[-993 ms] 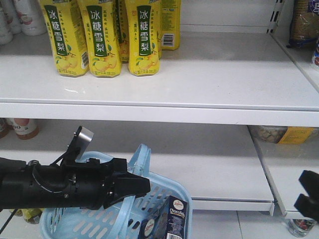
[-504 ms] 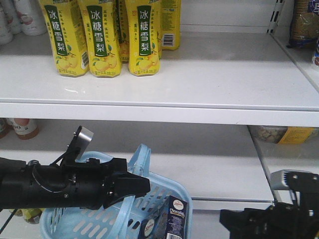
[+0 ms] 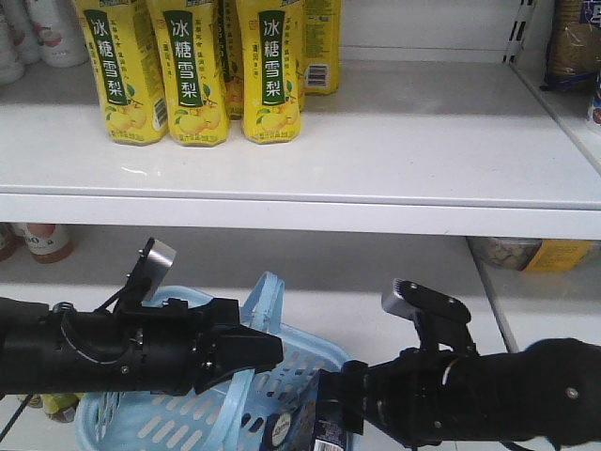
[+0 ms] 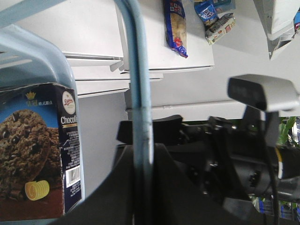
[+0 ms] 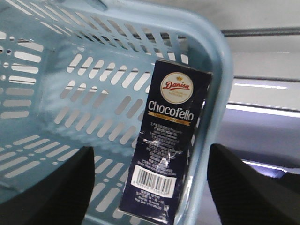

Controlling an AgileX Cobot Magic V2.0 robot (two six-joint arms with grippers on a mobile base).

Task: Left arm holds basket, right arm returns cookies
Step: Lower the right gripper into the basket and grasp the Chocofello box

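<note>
- Pale blue plastic basket (image 3: pixel 141 423) with slotted sides hangs in front of the lower shelf (image 3: pixel 357 282), its flat loop handle (image 3: pixel 266 293) standing up.
- Left arm (image 3: pixel 103 362), black with a silver tab sticking up, reaches in from the left. The left pincer (image 3: pixel 266 349) is clenched around that handle, which in the left wrist view runs straight up between the two dark jaws.
- Cookies (image 5: pixel 164 145), a dark navy carton with white "Chocofello" lettering, a round red-and-white logo and a barcode, stand on end inside the basket, leaning against its wall at a corner.
- Right arm (image 3: pixel 498 395) comes in low from the right, and the right pincer (image 3: pixel 349 406) sits at the basket's rim just beside the carton.
- Right pincer is released: its wrist view shows two black fingers (image 5: pixel 47 187) spread wide, one at each side of the carton, neither touching it.
- Yellow drink bottles (image 3: pixel 188 70) stand grouped at the left of the upper shelf (image 3: pixel 423 141), well apart from both arms.
</note>
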